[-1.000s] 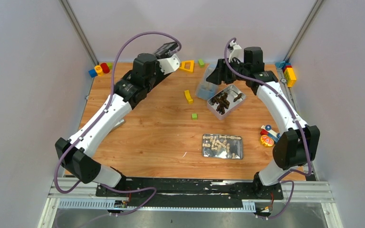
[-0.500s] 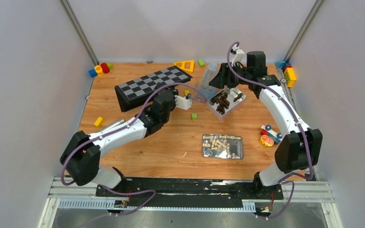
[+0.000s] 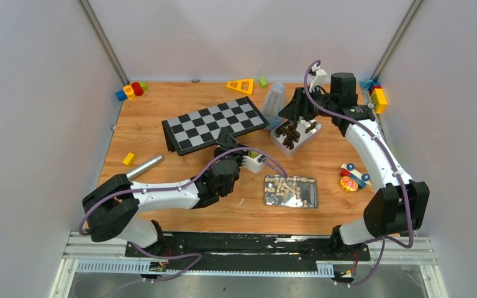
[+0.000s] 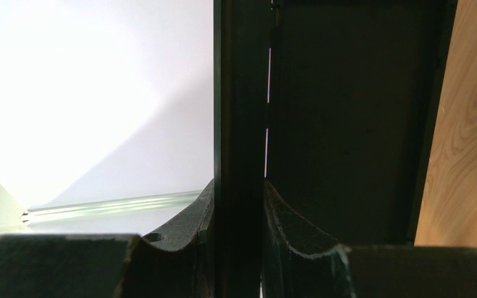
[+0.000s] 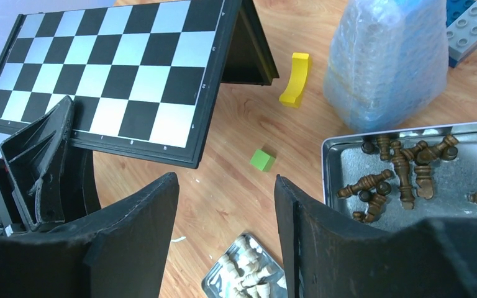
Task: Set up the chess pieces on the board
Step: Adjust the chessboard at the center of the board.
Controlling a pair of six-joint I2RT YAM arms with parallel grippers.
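Observation:
The checkered board (image 3: 214, 121) is held in the air half-folded like a tent over the back middle of the table. My left gripper (image 3: 225, 141) is shut on its near edge. In the left wrist view both fingers (image 4: 189, 217) press on a thin black panel of the board (image 4: 241, 112). My right gripper (image 3: 293, 107) is open and empty above a tin of dark brown chessmen (image 3: 294, 133). The cream chess pieces (image 3: 289, 188) lie heaped in a flat tin near the front. The right wrist view shows the board (image 5: 118, 68), the cream pieces (image 5: 245, 273) and my open right gripper (image 5: 227, 239).
A bubble-wrap bag (image 3: 274, 99) lies behind the dark-piece tin (image 5: 348, 155). A metal cylinder (image 3: 143, 166) and a yellow block (image 3: 128, 158) lie at the left. Coloured toys sit in the back corners (image 3: 130, 91) and at the right (image 3: 351, 177). A green cube (image 5: 262, 159) lies by the board.
My left arm has drawn back toward the front, pulling the board rightward and nearer; the board has come into view and opened wider. The right gripper has shifted slightly right.

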